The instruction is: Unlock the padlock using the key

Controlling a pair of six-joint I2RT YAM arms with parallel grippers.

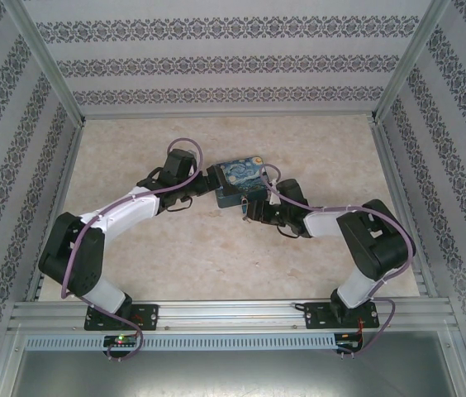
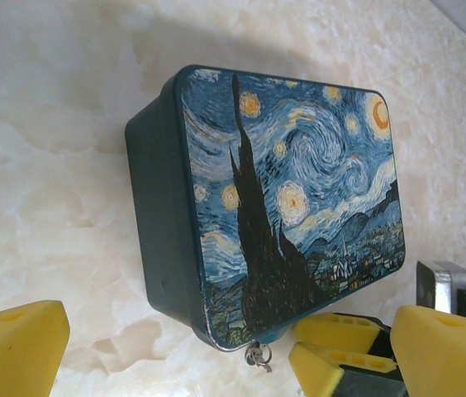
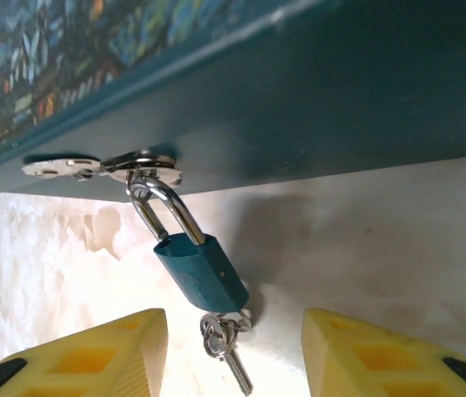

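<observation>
Padlock (image 3: 202, 271) hangs by its shackle (image 3: 160, 207) from the hasp (image 3: 105, 165) on the side wall of the box (image 2: 299, 190), body slanting down toward the desk (image 3: 398, 223). Whether it rests on the desk cannot be told. A ring (image 3: 214, 335) carrying a key (image 3: 236, 370) sits at the base of the body. A second key head appears seated in the keyway, but this is too small to confirm. Right tool (image 3: 233, 331): apart, holding nothing, with its yellow pads (image 3: 92, 356) on either side of the key bunch and just short of it. Left tool (image 2: 229, 347): apart, holding nothing, close to the box, no contact seen. Step in hand, by judgement: taking the key for the turn. Recommendations: advance the right tool low and straight so the pads close on the head nearest the body, not on the loose hanging key or the ring. Grip across the flat faces for torque. The lock looks free to swing on the hasp, so a turn may only twist the body. The left tool should therefore steady the box, or the lock body, before torque is applied. Turn about the keyway axis, which is slanted, not level. Risks: small smooth metal slipping from soft pads, and the advance pushing the box along the desk.
</observation>
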